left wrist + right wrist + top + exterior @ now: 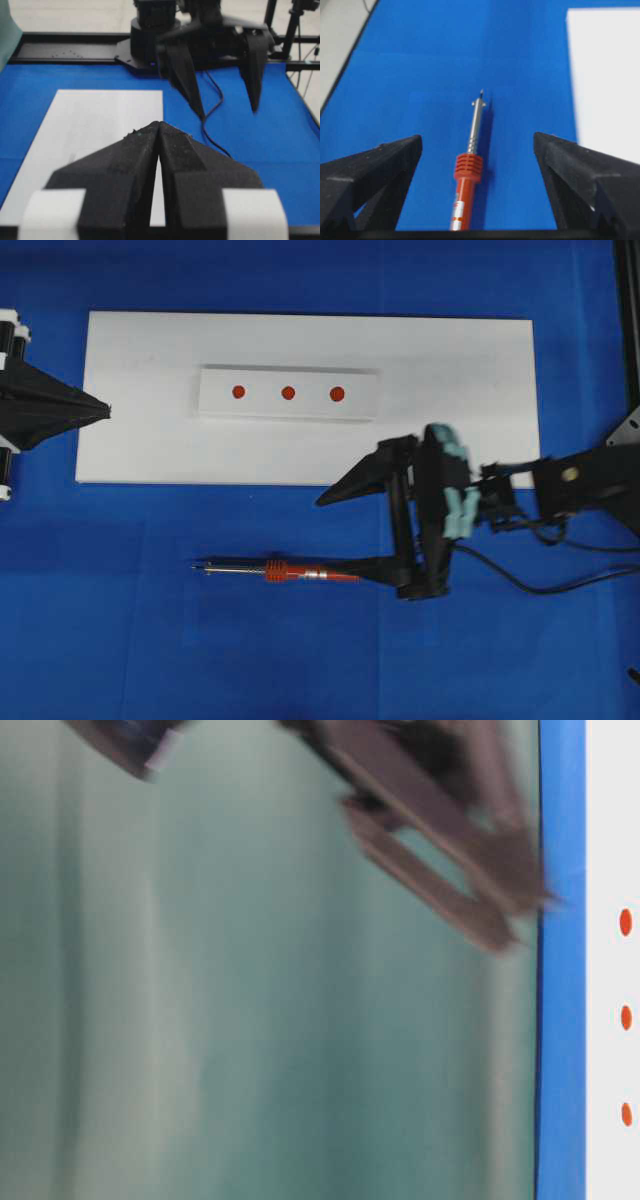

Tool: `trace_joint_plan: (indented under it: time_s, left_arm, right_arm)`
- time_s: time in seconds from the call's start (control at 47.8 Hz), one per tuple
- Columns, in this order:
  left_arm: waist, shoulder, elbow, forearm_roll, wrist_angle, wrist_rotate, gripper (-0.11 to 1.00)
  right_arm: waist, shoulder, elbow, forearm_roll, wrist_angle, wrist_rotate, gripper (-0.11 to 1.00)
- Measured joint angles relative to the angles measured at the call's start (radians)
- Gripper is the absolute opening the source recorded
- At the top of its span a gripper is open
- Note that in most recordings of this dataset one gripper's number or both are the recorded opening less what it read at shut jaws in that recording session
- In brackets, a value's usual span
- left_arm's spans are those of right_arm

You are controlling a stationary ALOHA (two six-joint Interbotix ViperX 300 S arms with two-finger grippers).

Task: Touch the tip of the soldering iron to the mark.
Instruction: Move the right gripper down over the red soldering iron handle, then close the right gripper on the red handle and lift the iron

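The soldering iron (468,167) lies on the cloth between the right tool's (477,145) spread jaws.

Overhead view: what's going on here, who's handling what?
The right gripper has its jaws wide open, straddling the handle end of the soldering iron, which lies flat on the blue mat, tip pointing left. Nothing is gripped yet. The left gripper is shut and empty, at the left edge of the white board. The mark, the middle of three red dots on the white block, is untouched.
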Motion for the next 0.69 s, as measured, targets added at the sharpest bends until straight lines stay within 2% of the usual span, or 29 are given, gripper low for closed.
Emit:
trace_joint_plan:
  time_s: [0.147,0.272,0.544,0.691]
  left_arm:
    - [0.002,0.000,0.005,0.000,-0.002,0.000,0.00]
    - [0.003,0.000,0.008,0.000,-0.002,0.000,0.00]
    - [0.014,0.000,0.018,-0.002,-0.002,0.000,0.00]
    - [0.014,0.000,0.018,0.000,-0.002,0.000,0.00]
  right_arm:
    - [0.040,0.137,-0.035,0.086,-0.086,-0.008,0.89]
    - [0.069,0.233,-0.078,0.140,-0.104,-0.011,0.89]
    - [0.101,0.388,-0.144,0.219,-0.107,-0.011,0.88]
    - [0.103,0.410,-0.147,0.232,-0.107,-0.012,0.85]
